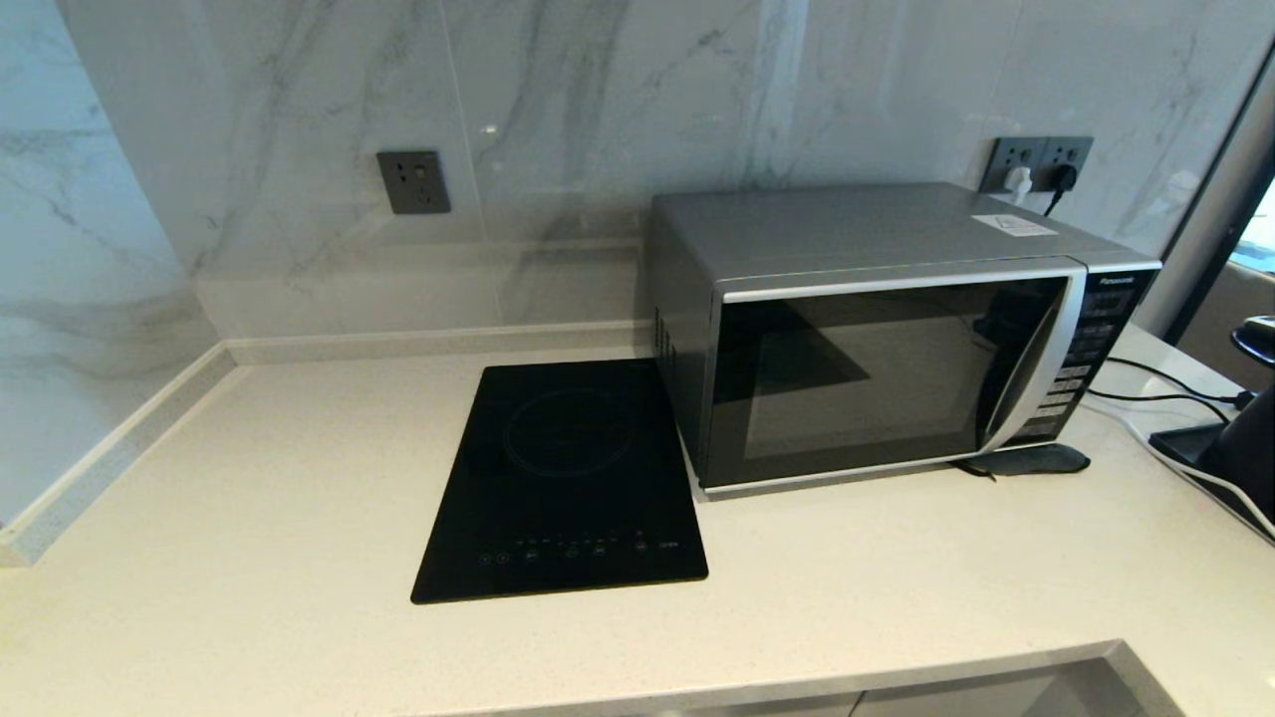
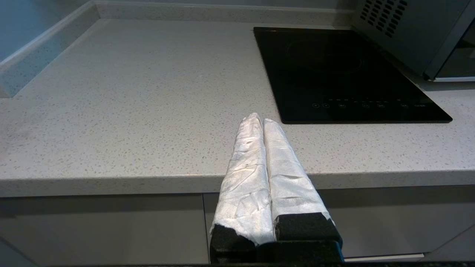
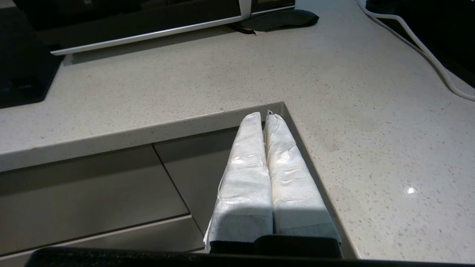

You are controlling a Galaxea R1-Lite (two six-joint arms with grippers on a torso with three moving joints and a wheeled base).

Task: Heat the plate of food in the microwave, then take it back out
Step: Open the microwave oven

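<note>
The microwave sits at the right of centre in the head view, its back near the marble wall, its dark glass door closed. The plate of food shows in none of the views; the glass gives only reflections, so what is inside cannot be told. A dark flat pad lies on the counter just under the door's lower right corner. Just beside the microwave's left side, the black induction cooktop lies flush in the pale countertop. To the left of the cooktop the counter runs bare to a low upstand at the frame's left edge, and a broad strip stays open along the bottom up to the front edge, which steps back at the lower right. At the far right, cables and a dark appliance crowd the counter.

The left gripper hangs in front of the counter's front edge, over the cabinet fronts, its white-wrapped fingers pressed together on nothing. The right gripper is likewise clenched and empty, its tips at the inner corner of the counter's step.
</note>
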